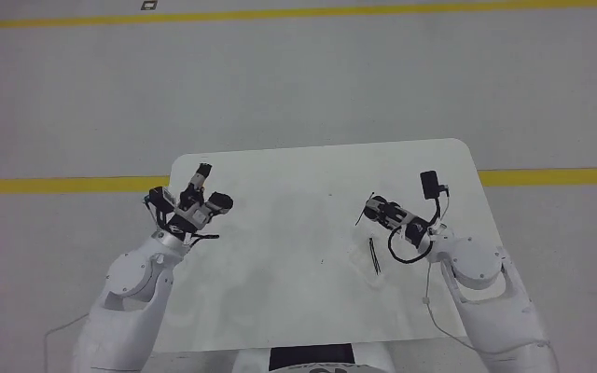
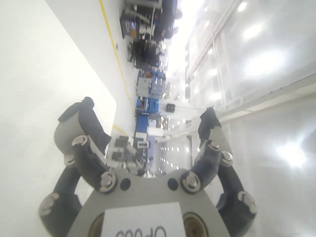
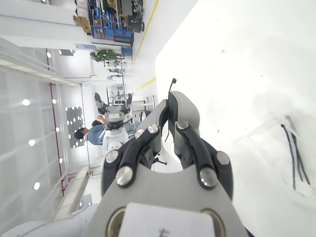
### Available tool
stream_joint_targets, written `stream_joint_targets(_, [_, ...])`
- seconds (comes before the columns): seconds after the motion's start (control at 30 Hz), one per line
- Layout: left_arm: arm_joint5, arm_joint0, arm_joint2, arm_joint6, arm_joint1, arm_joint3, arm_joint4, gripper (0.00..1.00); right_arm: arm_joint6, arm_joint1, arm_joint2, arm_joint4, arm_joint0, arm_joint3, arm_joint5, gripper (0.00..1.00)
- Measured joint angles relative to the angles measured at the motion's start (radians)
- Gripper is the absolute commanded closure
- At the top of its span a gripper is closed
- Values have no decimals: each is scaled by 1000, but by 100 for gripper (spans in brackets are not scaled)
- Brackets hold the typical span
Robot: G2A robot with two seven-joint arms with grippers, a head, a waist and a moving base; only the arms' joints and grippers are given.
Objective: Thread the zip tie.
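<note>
The right end effector [image 3: 171, 99] is pinching a black zip tie [image 3: 171, 86] over the counter [image 1: 280, 280], with spare ties [image 1: 373, 254] lying nearby. The left end effector [image 2: 148, 109] is gaping wide, holding nothing.

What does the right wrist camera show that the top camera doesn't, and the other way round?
Right wrist view alone: close up, the right end effector is shut on a black zip tie, whose head pokes past the fingertips. Top view alone: the whole outline of the white table, with the left arm and right arm at its near corners. Both: that end effector, the tie it holds, and loose zip ties lying on the table nearby.
</note>
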Motion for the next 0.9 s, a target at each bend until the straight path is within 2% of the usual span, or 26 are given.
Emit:
stream_joint_targets(0.07, [-5,0,1,-53,1,0,15,0,-50,-2,-10,-11,-5,-9,-5,100])
stream_joint_targets(0.2, [-4,0,0,-28,1,0,18,0,-55,-2,-11,-16,-6,-11,-10,100])
stream_joint_targets(0.37, [1,-2,8,-38,1,-2,16,0,-56,-2,-12,-17,-6,-11,-10,100])
stream_joint_targets(0.4, [4,-5,13,-59,2,-3,14,0,-60,-2,-15,-21,-6,-12,-14,100])
stream_joint_targets(0.47, [7,-13,19,-144,6,6,-9,0,-76,-3,-33,-38,-11,-26,-22,100])
stream_joint_targets(0.63, [49,-50,33,-382,13,66,-135,0,-170,-11,-94,-62,-30,-58,-24,100])
stream_joint_targets(0.73, [52,-69,47,-490,17,95,-155,0,-260,-19,-132,-56,-46,-67,-9,100])
stream_joint_targets(0.8, [58,-79,56,-527,19,112,-148,0,-313,-24,-153,-48,-53,-73,4,100])
stream_joint_targets(0.9, [58,-91,84,-542,22,122,-99,0,-375,-31,-180,-45,-60,-83,17,100])
